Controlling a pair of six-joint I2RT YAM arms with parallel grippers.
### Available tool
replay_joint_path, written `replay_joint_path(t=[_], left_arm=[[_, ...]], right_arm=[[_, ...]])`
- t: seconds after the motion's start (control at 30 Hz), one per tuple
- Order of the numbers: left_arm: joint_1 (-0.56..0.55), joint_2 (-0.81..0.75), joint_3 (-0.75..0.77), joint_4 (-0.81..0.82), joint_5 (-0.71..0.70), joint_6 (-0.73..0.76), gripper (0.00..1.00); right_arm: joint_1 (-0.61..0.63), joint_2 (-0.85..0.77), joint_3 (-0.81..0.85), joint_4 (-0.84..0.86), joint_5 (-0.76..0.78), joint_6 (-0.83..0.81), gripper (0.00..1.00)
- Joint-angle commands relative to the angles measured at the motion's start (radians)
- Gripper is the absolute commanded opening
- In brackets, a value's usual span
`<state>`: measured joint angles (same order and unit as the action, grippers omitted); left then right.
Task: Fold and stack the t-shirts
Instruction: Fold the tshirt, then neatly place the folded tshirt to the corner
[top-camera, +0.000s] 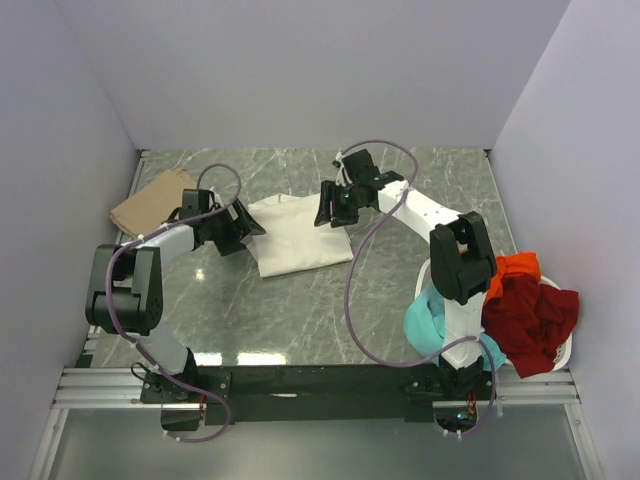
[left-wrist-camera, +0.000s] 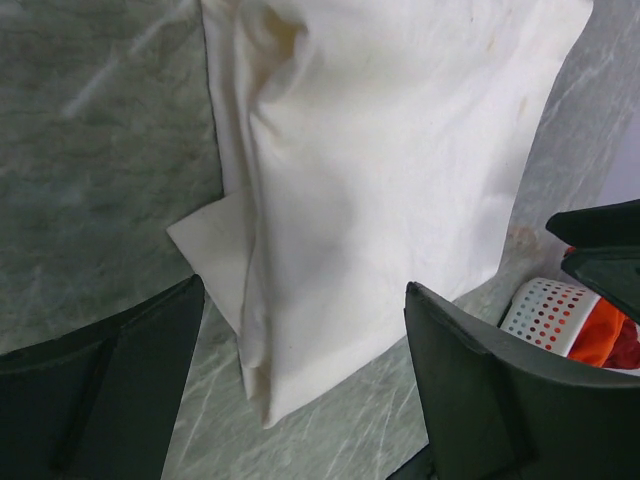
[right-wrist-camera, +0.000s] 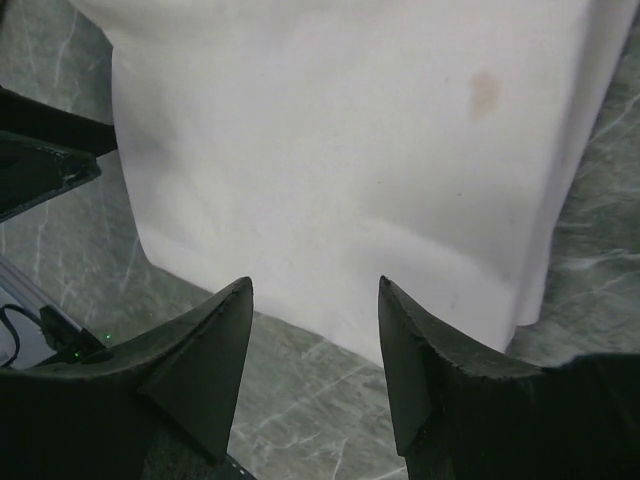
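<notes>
1. Black fingers of the left gripper fill the bottom of the left wrist view. They are spread wide and grip nothing. Between them lies a lower corner of the cream-white t-shirt, with a small flap of cloth poking out at its left edge.
2. Fingers of the right gripper are likewise parted and empty, poised over the shirt's near hem at the bottom of the right wrist view. They do not touch the cloth.
3. From above, both grippers flank the shirt at centre frame, one at its left edge and one at its upper right corner. This placing looks suited to taking opposite sides together, since limp cloth sags from a single grip.
4. On the marbled table the shirt lies flat as a rough rectangle, apparently partly folded.
5. At upper left, well apart, the tan t-shirt lies folded, probably the base of the stack.
6. At lower right, the white basket holds the orange t-shirt, the dark red t-shirt and the teal t-shirt, heaped and unfolded.
</notes>
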<state>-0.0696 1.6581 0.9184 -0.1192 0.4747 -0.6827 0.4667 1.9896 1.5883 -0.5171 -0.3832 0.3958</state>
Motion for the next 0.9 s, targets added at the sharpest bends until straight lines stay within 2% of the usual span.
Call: replay_joint_path(t=[0.0, 0.87], left_arm=[[-0.015, -0.003, -0.021, 0.082, 0.045, -0.024, 0.86], [-0.107, 0.137, -0.044, 0.112, -0.11, -0.081, 0.87]], right_arm=[[0.015, -0.002, -0.008, 0.057, -0.036, 0.006, 0.6], [0.027, 0.078, -0.063, 0.049, 0.003, 0.0, 0.59]])
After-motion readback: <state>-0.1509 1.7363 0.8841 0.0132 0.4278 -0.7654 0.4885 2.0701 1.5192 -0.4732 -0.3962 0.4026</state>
